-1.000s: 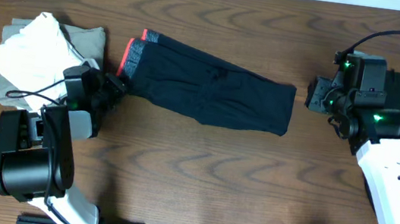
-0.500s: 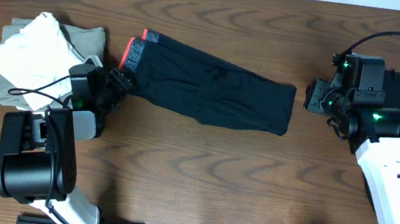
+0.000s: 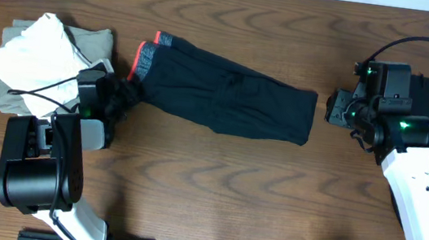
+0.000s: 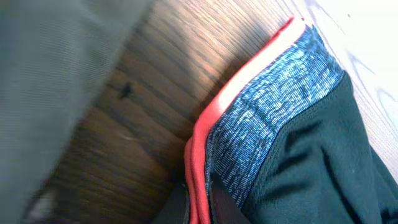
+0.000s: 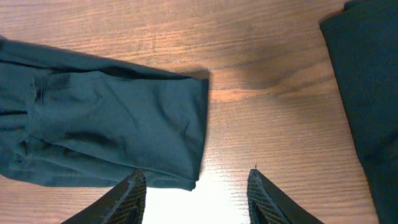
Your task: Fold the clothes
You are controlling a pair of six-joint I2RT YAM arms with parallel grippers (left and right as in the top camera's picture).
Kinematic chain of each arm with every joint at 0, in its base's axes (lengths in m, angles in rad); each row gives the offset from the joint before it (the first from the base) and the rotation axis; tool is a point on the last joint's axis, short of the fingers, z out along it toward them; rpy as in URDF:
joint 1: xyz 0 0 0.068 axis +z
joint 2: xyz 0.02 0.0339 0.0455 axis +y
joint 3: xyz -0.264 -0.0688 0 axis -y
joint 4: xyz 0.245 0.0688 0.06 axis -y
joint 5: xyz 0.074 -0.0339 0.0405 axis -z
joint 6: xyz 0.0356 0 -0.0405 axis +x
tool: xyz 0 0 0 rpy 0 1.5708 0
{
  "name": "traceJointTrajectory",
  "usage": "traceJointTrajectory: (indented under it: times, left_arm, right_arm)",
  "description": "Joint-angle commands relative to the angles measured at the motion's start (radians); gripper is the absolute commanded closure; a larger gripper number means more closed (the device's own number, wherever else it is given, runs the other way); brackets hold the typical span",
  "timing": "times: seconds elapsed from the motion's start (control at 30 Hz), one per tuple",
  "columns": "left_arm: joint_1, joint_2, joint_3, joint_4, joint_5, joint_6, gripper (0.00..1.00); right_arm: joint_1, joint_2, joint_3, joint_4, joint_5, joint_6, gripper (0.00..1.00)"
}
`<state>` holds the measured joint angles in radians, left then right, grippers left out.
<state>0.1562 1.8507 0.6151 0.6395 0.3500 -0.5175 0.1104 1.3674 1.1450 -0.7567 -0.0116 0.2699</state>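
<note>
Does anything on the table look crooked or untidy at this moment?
Yes. The black trousers lie slanted across the table, wrinkled in the middle. The pale garments at the left form a rumpled heap, not a neat stack.

The black trousers (image 3: 225, 98) lie folded into one long band across the counter (image 3: 230, 196), slanting slightly down to the right. Their waistband (image 4: 273, 112), heathered grey-blue with a coral-red edge, forms the left end. The leg end (image 5: 155, 124) lies flat at the right.

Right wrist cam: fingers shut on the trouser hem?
No: the fingers of the right gripper stand wide apart, and the trousers lie free ahead of them.
</note>
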Motion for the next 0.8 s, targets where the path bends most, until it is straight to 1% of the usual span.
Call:
traceJointTrajectory:
  times: [0.0,0.27,0.4,0.53,0.67,0.77]
  left_arm:
    - [-0.001,-0.048,0.010,-0.011,0.070,0.053,0.94]
    - [0.000,-0.300,0.016,-0.098,0.069,0.058,0.94]
    - [0.000,-0.404,0.045,-0.197,0.069,0.075,0.94]
    - [0.001,-0.456,0.104,-0.340,0.056,0.135,0.94]
    - [0.015,-0.462,0.186,-0.476,0.021,0.187,0.94]
    - [0.035,-0.462,0.227,-0.519,0.019,0.219,0.94]
  right_arm:
    - [-0.005,0.003,0.006,-0.010,-0.008,0.006,0.50]
    - [-0.005,0.003,0.006,-0.022,-0.008,0.006,0.49]
    - [-0.005,0.003,0.006,-0.026,-0.008,0.006,0.50]
    - [-0.005,0.003,0.006,-0.029,-0.023,0.006,0.50]
    - [-0.005,0.003,0.006,-0.034,-0.023,0.012,0.51]
    - [-0.005,0.003,0.006,-0.039,-0.023,0.014,0.50]
